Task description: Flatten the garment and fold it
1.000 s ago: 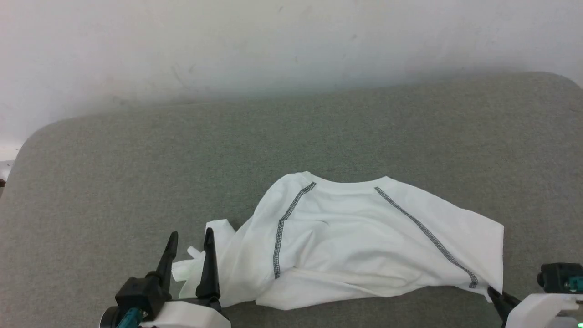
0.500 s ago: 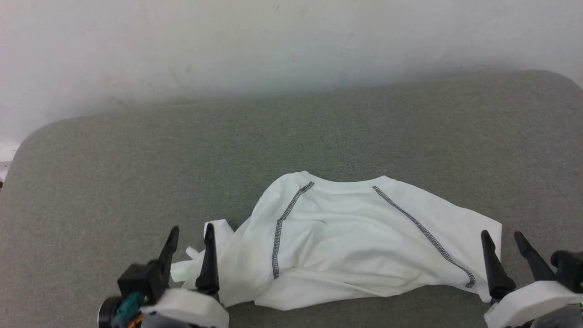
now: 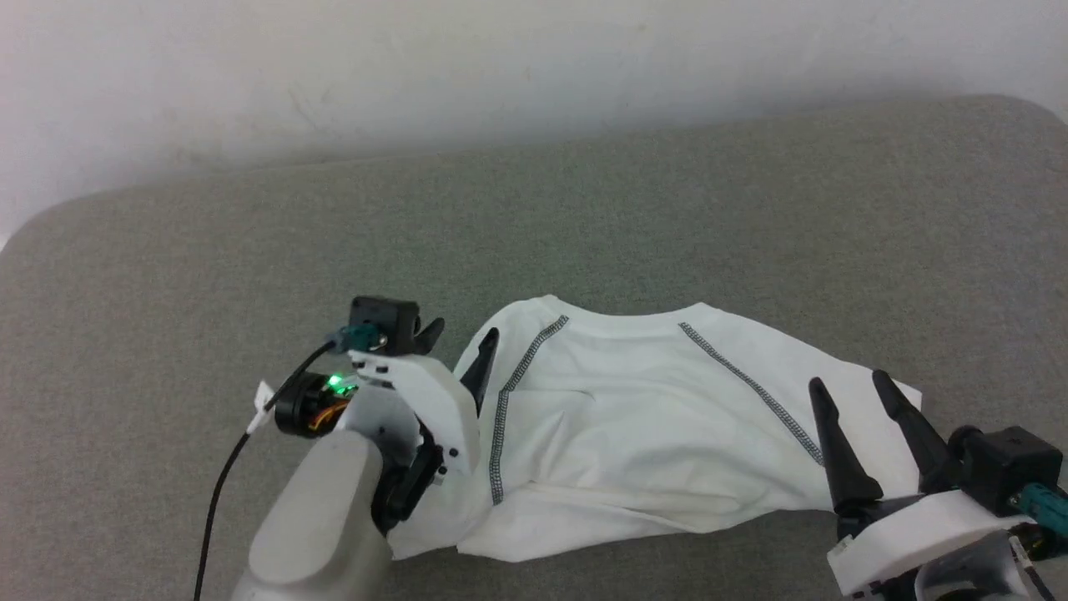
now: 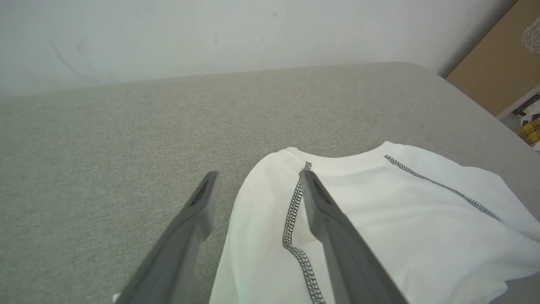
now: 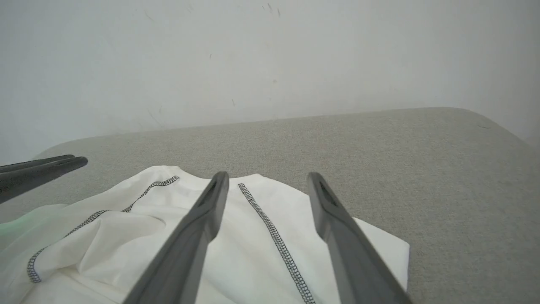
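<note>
Fingers (image 3: 834,442) of right gripper (image 3: 847,382) spread wide, nothing between them, hovering over the right end of the garment (image 3: 651,434). Left gripper (image 3: 461,336) also spread and empty. Its forearm reaches in over the shirt's left edge, wrist rolled. One finger sits above a dark-stitched seam, the other above bare surface; contact with cloth, can't tell. Garment lies rumpled near the front middle of a grey padded surface (image 3: 584,209) with rounded corners and a coarse woven cover. Plain whitish scuffed wall (image 3: 501,67) behind, brown board (image 4: 498,76) off to one side. Shirt fabric is thin and white, in soft folds, with two grey zigzag-stitched seams running from the neckline.
</note>
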